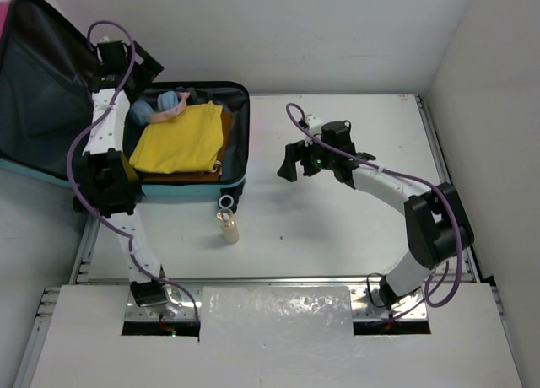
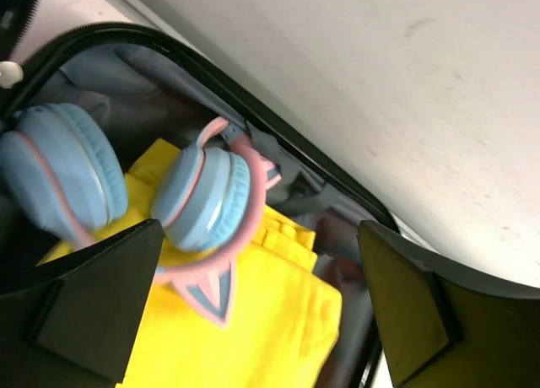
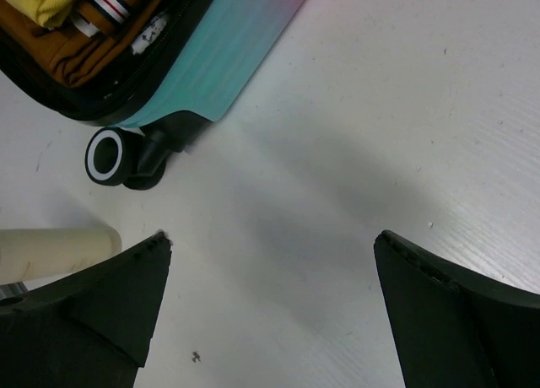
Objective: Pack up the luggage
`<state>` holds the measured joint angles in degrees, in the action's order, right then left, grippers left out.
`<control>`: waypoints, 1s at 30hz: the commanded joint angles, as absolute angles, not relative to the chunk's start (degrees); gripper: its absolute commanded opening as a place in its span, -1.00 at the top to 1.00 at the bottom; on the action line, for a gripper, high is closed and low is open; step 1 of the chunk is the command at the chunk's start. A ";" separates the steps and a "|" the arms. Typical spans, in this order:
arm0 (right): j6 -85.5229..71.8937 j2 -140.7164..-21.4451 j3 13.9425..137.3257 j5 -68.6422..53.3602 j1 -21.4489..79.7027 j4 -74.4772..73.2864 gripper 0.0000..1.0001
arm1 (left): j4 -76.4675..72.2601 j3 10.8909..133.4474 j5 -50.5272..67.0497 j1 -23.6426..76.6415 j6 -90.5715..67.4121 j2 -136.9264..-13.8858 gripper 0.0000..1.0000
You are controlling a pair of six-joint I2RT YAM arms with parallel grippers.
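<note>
Pink-to-teal luggage [image 1: 194,188] opened on table [image 3: 380,110], blue headphones [image 2: 202,198] laid on yellow garment [image 2: 270,320] inside, left tool [image 2: 260,236] spread wide above, right tool [image 3: 270,236] wide.

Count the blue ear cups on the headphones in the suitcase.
2. One ear cup lies near the far-left corner of the luggage; the other sits beside it, resting on the yellow cloth. None seems hidden.

A robotics lab cell (plain white walls [image 1: 337,34]), aluminium rails [image 1: 436,169] edging its table [image 1: 337,228].
</note>
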<state>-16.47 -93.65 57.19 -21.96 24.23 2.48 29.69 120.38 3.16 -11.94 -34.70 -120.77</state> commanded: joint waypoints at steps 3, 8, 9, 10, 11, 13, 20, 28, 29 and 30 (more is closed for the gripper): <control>-15.39 -93.87 62.83 -21.63 26.45 0.97 -0.98 | 31.99 117.87 1.14 -12.48 -32.34 -112.86 -1.00; -8.80 -92.20 65.21 -13.82 35.23 -3.42 -0.98 | 32.70 109.63 0.27 -12.48 -32.43 -104.00 -1.00; -6.87 -91.50 65.39 -13.02 37.16 -3.51 -0.98 | 32.26 104.38 -2.61 -12.48 -32.52 -98.49 -1.00; -6.77 -91.15 65.13 -13.09 40.05 -3.08 -0.98 | 31.99 101.89 -3.68 -12.48 -32.52 -95.39 -1.00; -7.64 -90.71 63.82 -13.70 41.21 -0.64 -0.98 | 32.17 99.60 -4.56 -12.57 -32.52 -92.66 -1.00; -8.35 -89.04 61.62 -14.85 44.54 2.79 -0.98 | 31.74 91.79 -5.71 -12.66 -32.78 -82.83 -1.00; -11.06 -84.99 45.12 -15.29 53.95 23.34 -0.97 | 32.94 74.28 -4.21 -12.74 -24.91 -59.35 -1.00; -9.67 -91.39 42.00 -14.69 59.32 36.45 -0.93 | 24.88 56.87 -9.58 -9.84 -24.17 -47.72 -1.00; -10.02 -94.10 42.62 -13.72 59.50 37.26 -0.91 | 25.22 56.08 -10.19 -9.93 -24.17 -48.25 -0.99; -10.19 -95.35 43.41 -12.75 59.59 37.87 -0.89 | 25.49 55.90 -10.37 -9.93 -23.91 -48.51 -0.99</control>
<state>-10.33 -91.96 40.66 -14.92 59.07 28.36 28.56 57.12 -9.06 -10.33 -25.67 -47.11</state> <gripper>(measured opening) 0.953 0.998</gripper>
